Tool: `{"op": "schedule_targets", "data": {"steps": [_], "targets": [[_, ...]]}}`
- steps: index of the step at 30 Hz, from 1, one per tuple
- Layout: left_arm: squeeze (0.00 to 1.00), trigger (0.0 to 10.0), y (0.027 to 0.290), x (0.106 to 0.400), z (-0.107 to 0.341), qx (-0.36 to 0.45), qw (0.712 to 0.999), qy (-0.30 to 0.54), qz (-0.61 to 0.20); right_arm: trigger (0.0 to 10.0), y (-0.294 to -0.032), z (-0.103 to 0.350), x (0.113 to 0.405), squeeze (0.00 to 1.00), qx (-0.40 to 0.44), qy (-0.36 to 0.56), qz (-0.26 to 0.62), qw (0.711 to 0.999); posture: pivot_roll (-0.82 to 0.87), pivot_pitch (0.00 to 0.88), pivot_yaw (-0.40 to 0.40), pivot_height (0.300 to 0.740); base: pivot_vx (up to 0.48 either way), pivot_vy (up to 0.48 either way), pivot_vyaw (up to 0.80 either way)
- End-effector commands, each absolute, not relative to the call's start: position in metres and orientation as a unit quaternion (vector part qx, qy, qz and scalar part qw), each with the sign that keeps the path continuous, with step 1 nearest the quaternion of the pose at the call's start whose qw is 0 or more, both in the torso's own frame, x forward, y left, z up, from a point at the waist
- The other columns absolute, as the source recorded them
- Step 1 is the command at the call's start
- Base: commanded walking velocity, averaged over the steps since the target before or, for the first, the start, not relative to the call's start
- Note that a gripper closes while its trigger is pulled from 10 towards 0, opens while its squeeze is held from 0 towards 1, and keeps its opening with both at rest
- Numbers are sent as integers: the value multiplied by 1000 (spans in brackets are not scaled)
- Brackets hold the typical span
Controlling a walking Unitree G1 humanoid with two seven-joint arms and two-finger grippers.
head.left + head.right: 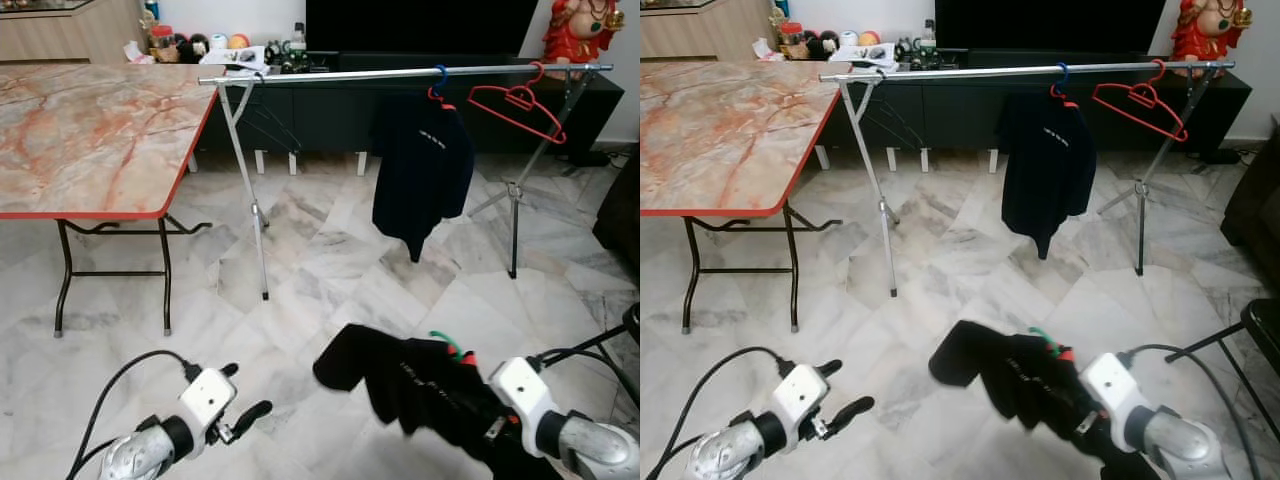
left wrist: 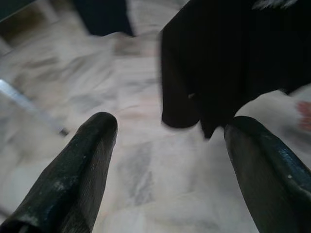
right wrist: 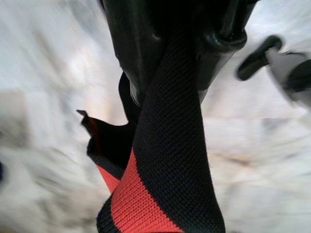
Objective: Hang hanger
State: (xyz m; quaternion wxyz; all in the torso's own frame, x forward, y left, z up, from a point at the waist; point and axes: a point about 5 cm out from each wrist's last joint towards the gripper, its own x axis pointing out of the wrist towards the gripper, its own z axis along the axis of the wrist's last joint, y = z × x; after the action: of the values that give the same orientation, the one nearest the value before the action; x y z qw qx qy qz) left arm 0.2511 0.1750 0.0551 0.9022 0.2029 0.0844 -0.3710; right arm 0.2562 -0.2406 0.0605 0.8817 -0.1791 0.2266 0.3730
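Low at the right, my right gripper (image 1: 472,402) is shut on a black shirt (image 1: 400,380). A green hanger hook (image 1: 452,347) pokes out of the shirt's top. In the right wrist view the black fingers (image 3: 146,43) pinch the shirt's black collar band with its red stripe (image 3: 160,184). My left gripper (image 1: 245,392) is open and holds nothing, low at the left, with the held shirt (image 2: 218,63) ahead of its fingers. A silver clothes rail (image 1: 340,74) stands across the room. It carries another black shirt (image 1: 422,170) on a blue hanger and a bare red hanger (image 1: 520,106).
A marble-topped folding table (image 1: 90,130) with a red edge stands at the left, close to the rail's left leg (image 1: 245,180). A dark TV cabinet (image 1: 320,110) runs behind the rail. A red figurine (image 1: 580,30) is at the far right. Marble floor (image 1: 330,280) lies between me and the rail.
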Motion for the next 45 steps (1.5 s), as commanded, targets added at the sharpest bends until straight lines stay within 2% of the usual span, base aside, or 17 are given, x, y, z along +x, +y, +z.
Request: {"op": "schedule_targets", "data": {"steps": [1,5,8,10,14,20,21,27,34,45], "targets": [[0,10000,172,248,59,208,891,91,-394,10000,-230,72,261,0,-185,204,405,872,47,110,-8,740,0,0,0],[0,10000,162,248,65,210,881,81,-417,10000,-211,83,270,0,-170,179,456,855,79,119,-43,740,0,0,0],[0,10000,161,247,64,212,878,81,-421,10000,-208,84,272,0,-165,175,464,852,79,119,-43,740,0,0,0],[0,10000,154,246,61,212,873,88,-431,10000,-200,86,273,0,-170,181,494,833,77,108,-62,740,0,0,0],[0,10000,151,247,61,216,873,90,-428,10000,-195,88,270,0,-165,179,511,824,73,103,-68,740,0,0,0],[0,10000,159,265,69,223,907,64,-351,10000,-195,93,265,0,-164,174,527,816,72,107,-65,740,0,0,0],[0,10000,164,269,68,204,919,71,-329,10000,-194,94,266,0,-167,174,526,816,64,111,-60,740,0,0,0],[0,10000,174,265,51,222,916,104,-318,10000,-191,93,259,0,-174,180,539,804,48,119,-61,740,0,0,0],[0,10000,170,260,34,221,903,138,-340,10000,-193,104,261,0,-168,159,535,813,35,96,-58,740,0,0,0],[0,10000,162,278,28,197,933,126,-275,10000,-191,110,257,0,-155,147,535,817,20,48,-56,740,0,0,0]]}}
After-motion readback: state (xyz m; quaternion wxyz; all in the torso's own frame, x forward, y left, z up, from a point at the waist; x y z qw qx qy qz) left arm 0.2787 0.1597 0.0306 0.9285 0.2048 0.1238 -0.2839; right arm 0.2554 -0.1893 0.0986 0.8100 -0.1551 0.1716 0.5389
